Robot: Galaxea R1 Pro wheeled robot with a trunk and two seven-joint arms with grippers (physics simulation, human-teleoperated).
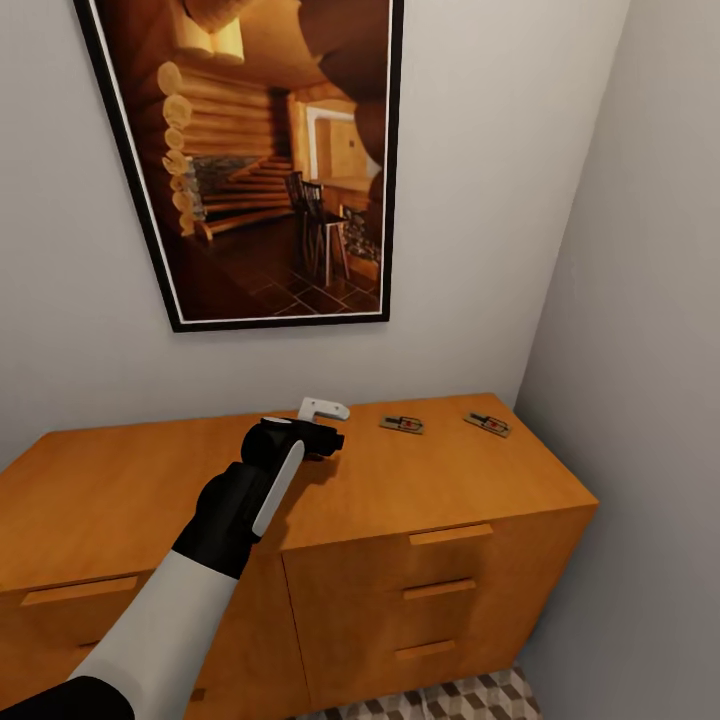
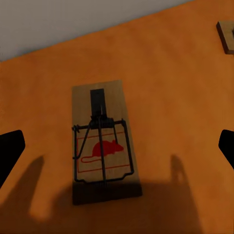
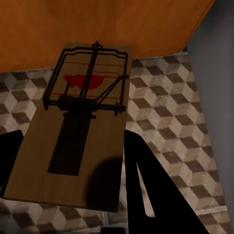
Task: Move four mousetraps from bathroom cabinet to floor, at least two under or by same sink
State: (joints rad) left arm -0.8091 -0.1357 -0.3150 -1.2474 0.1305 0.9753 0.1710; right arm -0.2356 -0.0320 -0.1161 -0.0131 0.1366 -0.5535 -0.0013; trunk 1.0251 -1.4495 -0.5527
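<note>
left gripper (image 1: 322,425) hovered spread wide over cabinet (image 1: 120,490) top, fingertips (image 2: 9,151) clear of the mousetrap (image 2: 103,141) lying flat between them | right gripper (image 3: 73,161) was clamped on a second mousetrap (image 3: 78,126) above bathroom floor (image 3: 165,102) | two more traps (image 1: 402,424) (image 1: 487,424) lay on cabinet top, detail too small

3 mousetraps (image 1: 402,424) flat on cabinet (image 1: 450,480), 1 held over bathroom floor (image 3: 195,126)
</note>
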